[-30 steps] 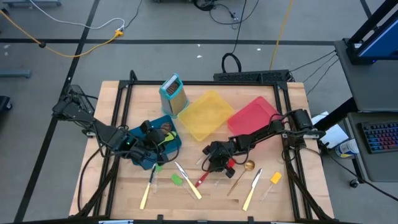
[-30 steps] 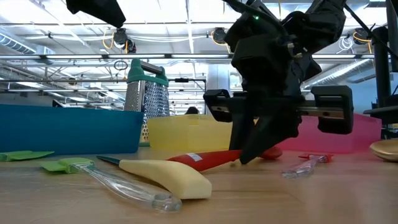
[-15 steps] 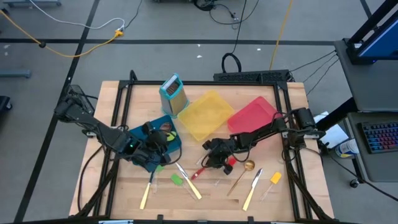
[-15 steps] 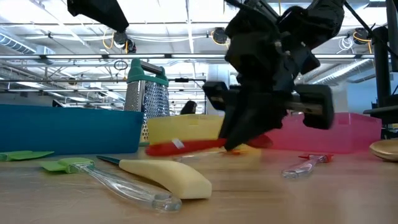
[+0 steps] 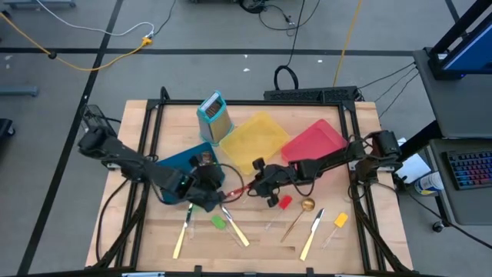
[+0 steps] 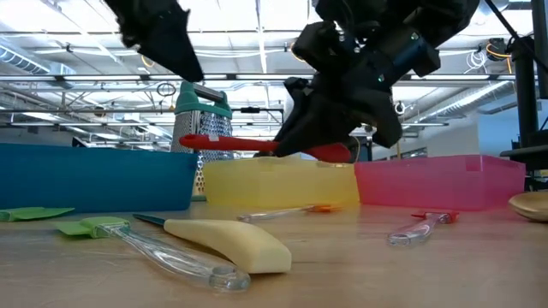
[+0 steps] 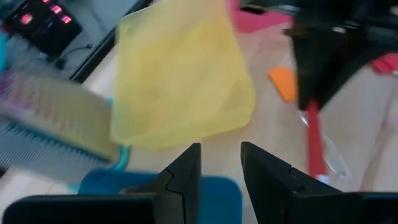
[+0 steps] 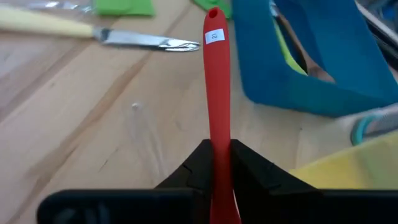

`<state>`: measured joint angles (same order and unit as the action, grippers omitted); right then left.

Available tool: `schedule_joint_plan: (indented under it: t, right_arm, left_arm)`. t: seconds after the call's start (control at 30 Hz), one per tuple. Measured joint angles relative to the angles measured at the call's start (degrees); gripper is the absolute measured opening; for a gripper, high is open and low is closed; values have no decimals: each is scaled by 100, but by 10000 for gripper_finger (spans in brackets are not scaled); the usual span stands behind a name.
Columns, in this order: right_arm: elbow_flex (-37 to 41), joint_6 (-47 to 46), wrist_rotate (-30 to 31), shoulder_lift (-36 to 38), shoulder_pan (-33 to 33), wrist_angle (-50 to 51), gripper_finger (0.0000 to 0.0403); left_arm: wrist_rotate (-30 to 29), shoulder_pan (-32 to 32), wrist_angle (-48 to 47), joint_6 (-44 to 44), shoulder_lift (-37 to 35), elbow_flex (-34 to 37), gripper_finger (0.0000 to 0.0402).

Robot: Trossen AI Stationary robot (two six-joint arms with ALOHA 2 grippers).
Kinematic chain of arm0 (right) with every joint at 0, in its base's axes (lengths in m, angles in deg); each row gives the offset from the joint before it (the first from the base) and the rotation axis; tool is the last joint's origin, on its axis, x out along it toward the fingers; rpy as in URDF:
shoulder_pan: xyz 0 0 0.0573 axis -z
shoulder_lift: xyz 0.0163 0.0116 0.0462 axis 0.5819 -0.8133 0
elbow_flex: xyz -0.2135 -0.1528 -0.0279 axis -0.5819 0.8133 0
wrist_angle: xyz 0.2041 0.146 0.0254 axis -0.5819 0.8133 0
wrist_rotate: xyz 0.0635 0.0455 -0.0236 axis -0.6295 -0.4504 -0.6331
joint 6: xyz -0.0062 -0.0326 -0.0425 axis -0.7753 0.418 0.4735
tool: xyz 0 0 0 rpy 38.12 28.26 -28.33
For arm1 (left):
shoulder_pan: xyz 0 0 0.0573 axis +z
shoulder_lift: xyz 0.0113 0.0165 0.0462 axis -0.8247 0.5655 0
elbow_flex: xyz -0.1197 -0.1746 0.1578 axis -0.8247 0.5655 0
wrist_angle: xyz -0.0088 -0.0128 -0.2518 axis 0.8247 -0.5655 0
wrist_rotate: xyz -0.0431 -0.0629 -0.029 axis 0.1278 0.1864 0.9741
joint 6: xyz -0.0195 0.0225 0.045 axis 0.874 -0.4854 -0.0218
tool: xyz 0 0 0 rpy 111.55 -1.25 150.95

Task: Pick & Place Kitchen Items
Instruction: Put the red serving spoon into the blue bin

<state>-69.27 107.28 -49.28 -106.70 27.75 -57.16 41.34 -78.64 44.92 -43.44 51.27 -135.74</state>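
My right gripper (image 5: 255,187) is shut on a red spoon (image 8: 214,81) and holds it in the air just right of the blue bin (image 5: 184,160). The spoon's handle points at that bin. My left gripper (image 7: 221,165) is open with nothing between its fingers, over the blue bin's near right corner (image 5: 206,187). On the table lie cream-handled knives (image 5: 237,229) (image 5: 310,237) (image 5: 180,237), a green spatula (image 5: 219,221), a yellow one (image 5: 339,220), a red one (image 5: 284,202) and a gold metal spoon (image 5: 302,209). My right gripper pinches the red spoon's handle (image 8: 215,140) between its two fingers, at the end away from the handle's holed tip (image 8: 213,15). The fingers come from the table's right, slanting down, and the handle runs straight out ahead of them. The spoon is lifted clear, about level (image 6: 231,143).
The yellow bin (image 5: 254,142) and the red bin (image 5: 315,142) stand behind my right arm. The upright grater (image 5: 215,115) stands at the far side, behind the blue bin. A clear-handled spatula (image 6: 282,211) lies under the raised spoon.
My right gripper has risen and gone toward the blue bin, taking the red spoon off the table; the spoon has swung from lying slanted on the wood to about level in the air. My left gripper has moved down and toward the table's right, nearer the spoon.
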Motion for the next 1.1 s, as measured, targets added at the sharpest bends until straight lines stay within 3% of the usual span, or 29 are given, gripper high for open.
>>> schedule_joint_plan:
  t: [0.13, 0.33, 0.63, 1.0, 1.1]
  right_arm:
    - [0, -324, 26, 2, 43, -114, 37]
    - [-1, -347, 21, 2, 41, -464, 35]
    - [2, -337, 2, -9, 63, -423, 36]
    - [74, -449, 30, 9, 261, -491, 36]
    - [74, -493, 28, 9, 292, -497, 35]
  left_arm:
    - [615, 245, 734, -1143, 330, 0, 120]
    - [1183, 406, 1595, -1894, 893, 0, 120]
    - [1187, 589, 1713, -1991, 1212, -9, 120]
    - [1218, 601, 1959, -1980, 943, -4, 120]
    - [1497, 620, 2015, -1987, 943, -4, 120]
